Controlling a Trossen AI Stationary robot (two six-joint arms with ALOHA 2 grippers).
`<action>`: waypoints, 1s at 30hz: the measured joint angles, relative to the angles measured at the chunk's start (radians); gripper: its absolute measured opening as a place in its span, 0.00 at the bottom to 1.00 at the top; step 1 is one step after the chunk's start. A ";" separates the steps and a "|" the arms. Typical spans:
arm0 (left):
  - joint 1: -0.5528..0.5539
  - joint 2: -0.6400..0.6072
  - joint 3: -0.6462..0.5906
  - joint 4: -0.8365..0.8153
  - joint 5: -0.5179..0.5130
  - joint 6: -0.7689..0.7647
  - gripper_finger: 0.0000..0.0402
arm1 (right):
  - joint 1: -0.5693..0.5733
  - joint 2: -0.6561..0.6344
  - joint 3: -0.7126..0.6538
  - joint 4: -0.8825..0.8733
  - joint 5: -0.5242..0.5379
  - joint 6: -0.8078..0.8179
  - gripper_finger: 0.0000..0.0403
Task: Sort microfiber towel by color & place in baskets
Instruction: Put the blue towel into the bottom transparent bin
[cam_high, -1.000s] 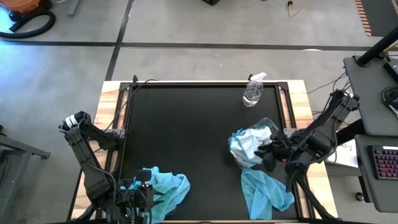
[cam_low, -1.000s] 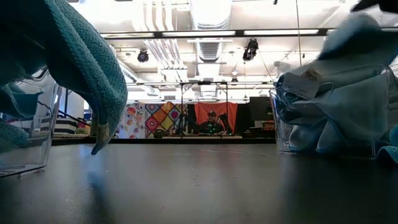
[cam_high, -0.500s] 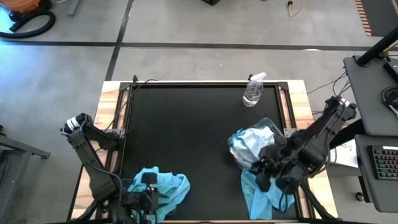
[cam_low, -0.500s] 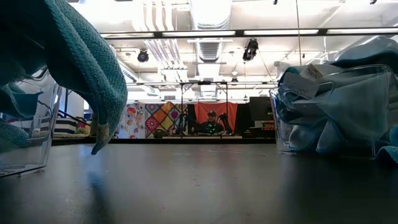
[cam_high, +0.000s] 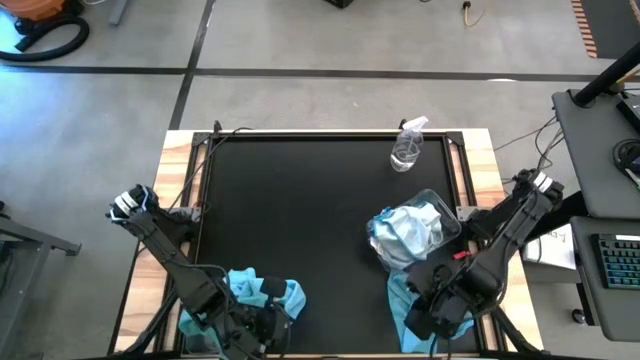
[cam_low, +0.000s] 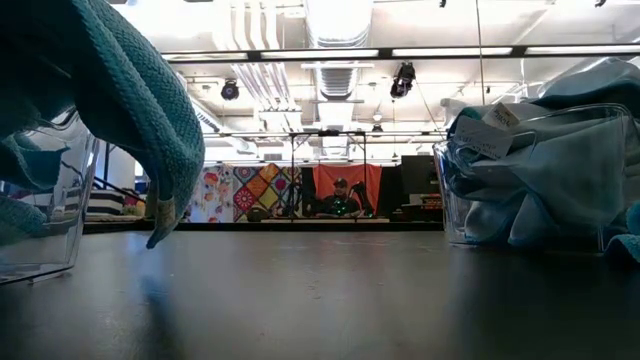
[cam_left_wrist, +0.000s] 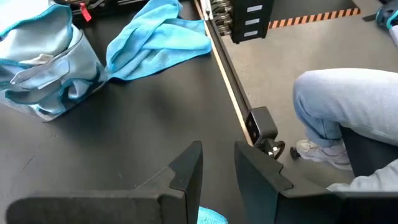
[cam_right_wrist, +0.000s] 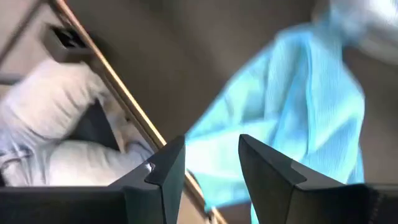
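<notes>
A clear basket (cam_high: 446, 216) right of the table's middle holds pale whitish-blue towels (cam_high: 406, 232); the low view shows it heaped (cam_low: 540, 180). Another basket (cam_low: 45, 235) at the near left holds teal towels (cam_high: 262, 298), and one drapes over its rim (cam_low: 130, 100). A loose sky-blue towel (cam_high: 440, 300) lies crumpled on the table near the right corner. My right gripper (cam_high: 420, 318) is open above this towel (cam_right_wrist: 292, 106). My left gripper (cam_high: 255, 325) is open at the near edge, over the teal pile, and points at the right side of the table (cam_left_wrist: 217, 158).
A clear spray bottle (cam_high: 407, 148) stands at the far right of the black table. A person's grey-trousered leg and shoe (cam_left_wrist: 336, 118) show just beyond the near right edge. The wooden table rim (cam_left_wrist: 227, 74) runs beside the loose towel.
My right gripper has swung from beside the pale-towel basket toward the near edge and is now over the loose sky-blue towel. A pale towel that stood up above that basket has settled into it. My left gripper has shifted right and toward the near edge over the teal pile.
</notes>
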 joint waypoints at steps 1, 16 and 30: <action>0.003 0.000 0.000 -0.001 0.000 0.000 0.19 | 0.006 0.013 -0.001 -0.007 -0.022 0.025 0.36; 0.002 0.000 -0.001 0.012 0.001 0.002 0.19 | 0.043 0.256 -0.002 0.003 -0.211 0.107 0.36; 0.002 0.000 -0.001 0.012 0.001 0.018 0.19 | 0.043 0.397 -0.003 0.034 -0.287 0.090 0.36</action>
